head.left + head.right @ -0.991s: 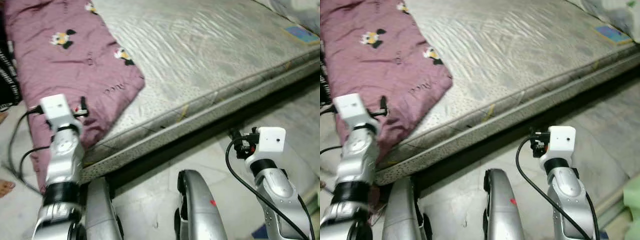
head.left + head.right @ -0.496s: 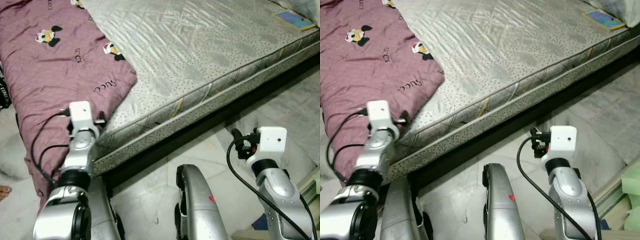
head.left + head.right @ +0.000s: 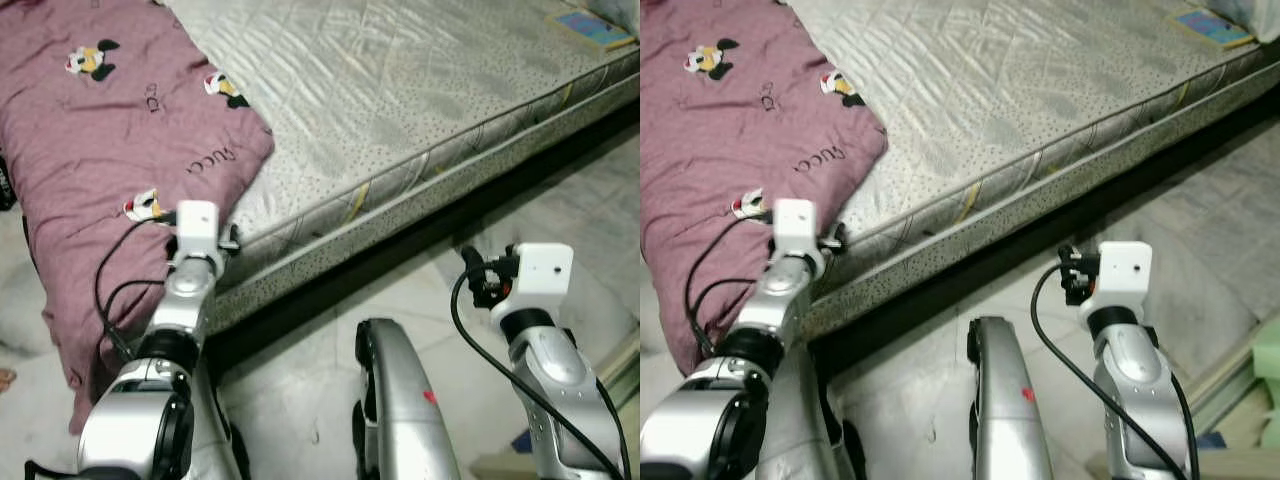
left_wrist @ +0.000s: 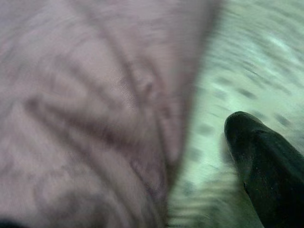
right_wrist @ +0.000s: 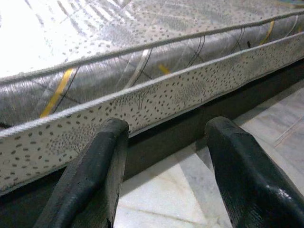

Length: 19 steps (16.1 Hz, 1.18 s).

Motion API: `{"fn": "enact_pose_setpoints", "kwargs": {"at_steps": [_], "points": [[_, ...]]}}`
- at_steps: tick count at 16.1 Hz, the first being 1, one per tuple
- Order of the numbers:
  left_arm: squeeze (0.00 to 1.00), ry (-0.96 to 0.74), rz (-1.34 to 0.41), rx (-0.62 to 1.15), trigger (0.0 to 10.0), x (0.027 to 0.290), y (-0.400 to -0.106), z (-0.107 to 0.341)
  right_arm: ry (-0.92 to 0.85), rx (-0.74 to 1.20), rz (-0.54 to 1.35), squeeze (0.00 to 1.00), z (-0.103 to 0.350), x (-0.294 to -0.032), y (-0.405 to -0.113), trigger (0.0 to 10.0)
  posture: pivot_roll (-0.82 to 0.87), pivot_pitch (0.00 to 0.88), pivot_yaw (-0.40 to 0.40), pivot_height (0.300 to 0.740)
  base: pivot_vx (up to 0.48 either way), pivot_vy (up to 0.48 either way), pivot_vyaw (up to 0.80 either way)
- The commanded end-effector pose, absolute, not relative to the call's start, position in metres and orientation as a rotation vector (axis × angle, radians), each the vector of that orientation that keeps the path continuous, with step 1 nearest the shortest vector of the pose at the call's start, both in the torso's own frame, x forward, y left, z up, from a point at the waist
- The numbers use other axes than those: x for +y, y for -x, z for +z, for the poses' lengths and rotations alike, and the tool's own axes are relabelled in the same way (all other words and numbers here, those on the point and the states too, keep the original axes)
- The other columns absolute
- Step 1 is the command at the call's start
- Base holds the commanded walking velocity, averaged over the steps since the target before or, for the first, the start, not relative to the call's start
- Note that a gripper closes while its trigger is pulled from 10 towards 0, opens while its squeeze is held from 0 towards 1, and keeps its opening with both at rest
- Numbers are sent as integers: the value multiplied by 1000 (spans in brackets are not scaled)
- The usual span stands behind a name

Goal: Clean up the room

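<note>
Now the left gripper (image 3: 232,240) has advanced to the maroon blanket's (image 3: 110,130) edge, finger state indeterminate, while the right gripper (image 5: 164,175) idles open, holding nothing.

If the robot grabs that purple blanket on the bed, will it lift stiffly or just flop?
Probably flop: the purple blanket lies creased and droops over the mattress edge. It looks padded, so likely bulky yet light. Pinched near the left gripper, most would likely trail behind.

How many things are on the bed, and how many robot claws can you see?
Maroon blanket: 1
Blue book: 1
Mattress: 1
Robot claws, left claw and right claw: 2
Total: 5
</note>
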State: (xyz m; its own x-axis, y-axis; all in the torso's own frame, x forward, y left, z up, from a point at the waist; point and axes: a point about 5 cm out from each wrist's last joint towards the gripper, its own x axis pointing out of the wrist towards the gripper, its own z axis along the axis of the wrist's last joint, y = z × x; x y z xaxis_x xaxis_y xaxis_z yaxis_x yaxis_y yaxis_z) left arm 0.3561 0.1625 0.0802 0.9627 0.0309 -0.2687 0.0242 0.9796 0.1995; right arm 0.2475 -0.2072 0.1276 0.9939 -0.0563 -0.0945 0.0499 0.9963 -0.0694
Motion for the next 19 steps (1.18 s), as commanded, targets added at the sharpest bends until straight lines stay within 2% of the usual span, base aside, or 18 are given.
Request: {"fn": "enact_pose_setpoints", "kwargs": {"at_steps": [1,3,6,9,10,12,13,17,19], "points": [[0,-282,-114,289,10000,149,-352,73,69,104,-55,0,126,-209,-248,10000,-230,140,12,467,0,0,0],[0,-404,-239,270,10000,135,-349,70,70,104,-56,0,126,-208,-248,10000,-229,139,13,467,0,0,0],[0,-641,-528,180,10000,105,-334,66,71,103,-59,0,125,-209,-249,10000,-228,135,12,467,0,0,0],[0,-737,-681,75,10000,92,-321,68,70,103,-64,0,124,-209,-249,10000,-230,134,16,467,0,0,0],[0,-732,-684,44,10000,90,-320,72,70,103,-65,0,124,-209,-249,10000,-230,134,16,467,0,0,0],[0,-666,-574,-108,10000,92,-325,94,69,105,-68,0,123,-209,-247,10000,-227,138,18,467,0,0,0],[0,-592,-441,-212,10000,101,-333,115,70,106,-69,0,123,-209,-245,10000,-227,147,18,467,0,0,0],[0,-391,-129,-255,10000,136,-354,149,81,111,-92,0,126,-214,-228,10000,-247,193,17,467,0,0,0],[0,-340,-38,-176,10000,150,-366,150,91,126,-99,0,128,-217,-216,10000,-260,212,14,467,0,0,0]]}}
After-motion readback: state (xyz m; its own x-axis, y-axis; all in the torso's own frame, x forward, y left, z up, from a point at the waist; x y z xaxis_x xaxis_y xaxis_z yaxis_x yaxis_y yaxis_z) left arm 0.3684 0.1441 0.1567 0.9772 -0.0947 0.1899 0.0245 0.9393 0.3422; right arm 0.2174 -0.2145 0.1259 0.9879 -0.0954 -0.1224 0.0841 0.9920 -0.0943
